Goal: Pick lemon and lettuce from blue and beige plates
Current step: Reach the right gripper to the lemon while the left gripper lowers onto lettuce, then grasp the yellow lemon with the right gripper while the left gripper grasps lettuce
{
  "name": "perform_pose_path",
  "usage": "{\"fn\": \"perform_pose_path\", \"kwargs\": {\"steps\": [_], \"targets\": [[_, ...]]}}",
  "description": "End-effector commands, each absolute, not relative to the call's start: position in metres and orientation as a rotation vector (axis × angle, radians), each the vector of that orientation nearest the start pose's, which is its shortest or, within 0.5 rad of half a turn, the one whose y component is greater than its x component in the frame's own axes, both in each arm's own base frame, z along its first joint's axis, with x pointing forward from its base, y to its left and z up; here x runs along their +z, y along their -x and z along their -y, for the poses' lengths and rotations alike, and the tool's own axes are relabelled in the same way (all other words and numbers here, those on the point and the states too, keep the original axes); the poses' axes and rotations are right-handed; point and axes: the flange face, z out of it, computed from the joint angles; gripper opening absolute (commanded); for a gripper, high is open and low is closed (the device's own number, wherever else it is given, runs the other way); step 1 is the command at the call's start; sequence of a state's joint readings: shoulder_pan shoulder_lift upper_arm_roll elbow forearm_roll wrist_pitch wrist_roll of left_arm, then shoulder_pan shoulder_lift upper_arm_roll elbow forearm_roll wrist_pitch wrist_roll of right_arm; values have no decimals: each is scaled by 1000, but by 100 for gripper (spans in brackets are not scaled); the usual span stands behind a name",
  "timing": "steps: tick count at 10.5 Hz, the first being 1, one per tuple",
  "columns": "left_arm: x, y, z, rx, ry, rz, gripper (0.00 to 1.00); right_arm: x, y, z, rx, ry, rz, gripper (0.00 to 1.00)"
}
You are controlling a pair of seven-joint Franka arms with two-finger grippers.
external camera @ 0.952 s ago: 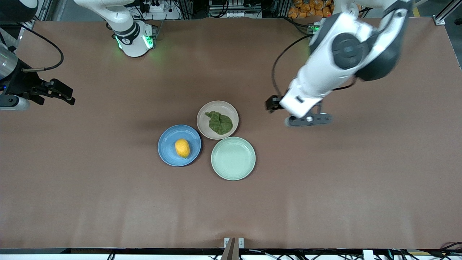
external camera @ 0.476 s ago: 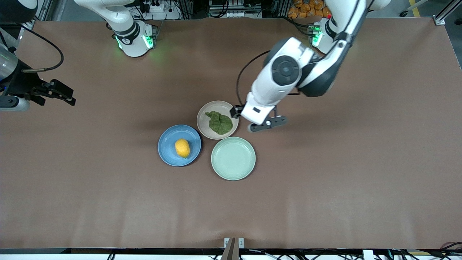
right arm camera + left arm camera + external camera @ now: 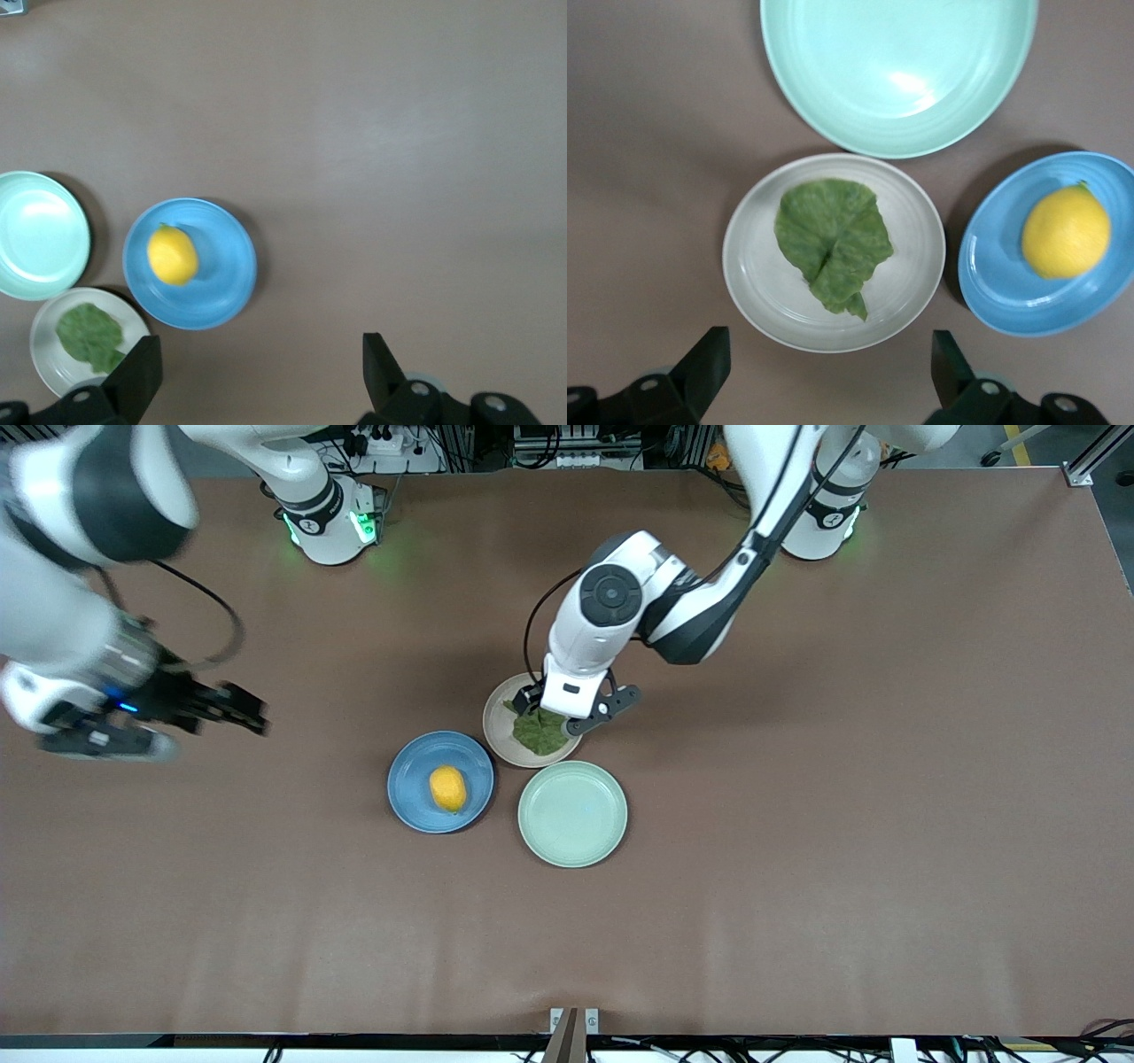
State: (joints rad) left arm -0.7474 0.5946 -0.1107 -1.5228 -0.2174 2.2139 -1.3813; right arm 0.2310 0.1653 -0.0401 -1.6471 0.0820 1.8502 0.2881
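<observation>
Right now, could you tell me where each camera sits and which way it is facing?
Front view: high across the table, facing both arm bases; left gripper over the beige plate.
Left wrist view: looks down on the lettuce; own fingers show.
Right wrist view: looks down on the table and the three plates; right gripper open.
All share the lemon on the blue plate.

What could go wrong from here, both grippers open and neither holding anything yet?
1. The lettuce lies flat on the beige plate; the open left gripper over it might scrape or drag the plate instead of pinching the leaf.
2. The three plates sit close together, so a nudged beige plate could bump the blue plate or the mint plate.
3. The lemon is smooth and could roll when the open right gripper closes.
</observation>
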Motion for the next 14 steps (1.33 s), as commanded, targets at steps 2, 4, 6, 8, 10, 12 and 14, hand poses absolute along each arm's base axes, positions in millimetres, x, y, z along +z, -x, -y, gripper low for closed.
{"fn": "perform_pose_path", "kwargs": {"steps": [2,4,6,8,10,12,14], "targets": [[285,-461,555,342,2959,1425,100,449,-617,-202,20,3045,-375,100],[264,-457,564,340,2883,1610,100,398,-620,-237,50,3065,-336,100],[235,-443,578,332,2864,1666,100,341,-619,-267,77,3100,-287,100],[209,-443,578,330,2827,1731,100,308,-622,-277,65,3100,-279,100],[195,-439,580,328,2819,1737,100,276,-625,-283,48,3102,-265,100],[190,-438,579,325,2817,1727,86,255,-620,-296,54,3115,-227,100],[184,-437,578,326,2813,1720,67,234,-619,-291,94,3127,-242,100]]}}
